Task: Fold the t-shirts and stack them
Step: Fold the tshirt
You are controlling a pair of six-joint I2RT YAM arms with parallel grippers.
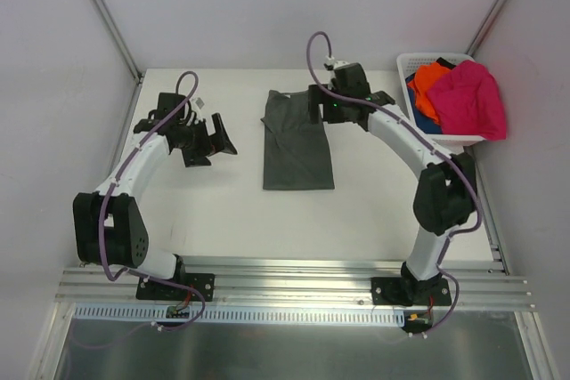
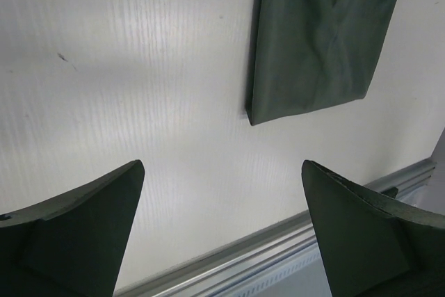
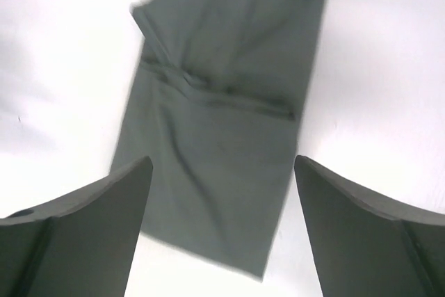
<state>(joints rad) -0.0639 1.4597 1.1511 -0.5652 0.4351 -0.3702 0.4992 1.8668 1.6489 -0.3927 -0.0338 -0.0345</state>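
Note:
A dark grey-green t-shirt (image 1: 297, 144) lies folded into a long strip in the middle of the table (image 1: 374, 193). It also shows in the left wrist view (image 2: 320, 39) and, blurred, in the right wrist view (image 3: 222, 102). My right gripper (image 1: 331, 104) (image 3: 222, 161) hovers open over the strip's far right end, with nothing between its fingers. My left gripper (image 1: 216, 150) (image 2: 222, 165) stands open above bare table to the left of the shirt, apart from it. Magenta-pink (image 1: 472, 100), orange (image 1: 432, 77) and blue (image 1: 426, 122) t-shirts are heaped in the basket.
The white lattice basket (image 1: 411, 64) stands at the table's far right corner, just right of my right arm. A metal rail (image 1: 294, 273) runs along the near edge, and grey walls close in the back and both sides.

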